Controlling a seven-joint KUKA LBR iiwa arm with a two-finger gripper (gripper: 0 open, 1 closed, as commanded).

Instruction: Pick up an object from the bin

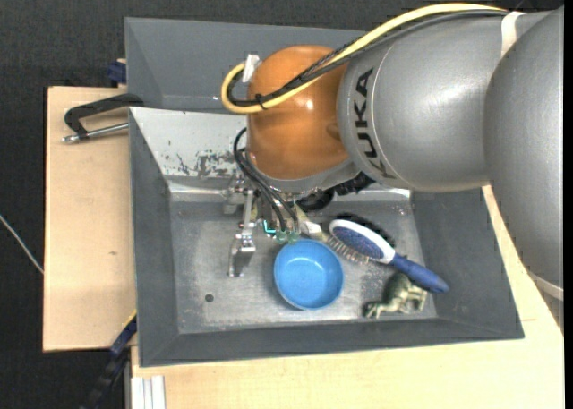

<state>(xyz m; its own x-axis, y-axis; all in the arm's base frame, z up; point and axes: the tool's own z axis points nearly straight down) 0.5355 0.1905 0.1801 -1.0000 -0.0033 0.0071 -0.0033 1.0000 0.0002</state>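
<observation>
- Camera view from above and a little to one side: the grey metal bin (152, 246) lies below me and the arm (448, 103) reaches in from the right; its orange cover (291, 112) hangs over the back half of the bin, with a yellow cable (385, 31) running across it
- below the cover the pincer (243, 246) points down over bare bin floor, left of centre; I cannot tell whether it is open or closed
- the thing nearest to it is a round blue bowl (307, 275), mouth up, on the floor towards the front wall, just beside the pincer on its right; whether the two touch I cannot tell
- right of the bowl lies a brush (363, 242) with a white and blue head and a blue handle, slanting towards the front right corner; its head is near the bowl's rim
- a small olive-green lump (394, 298) lies by the front wall, just beside the brush's handle; it is right of the bowl and apart from it
</observation>
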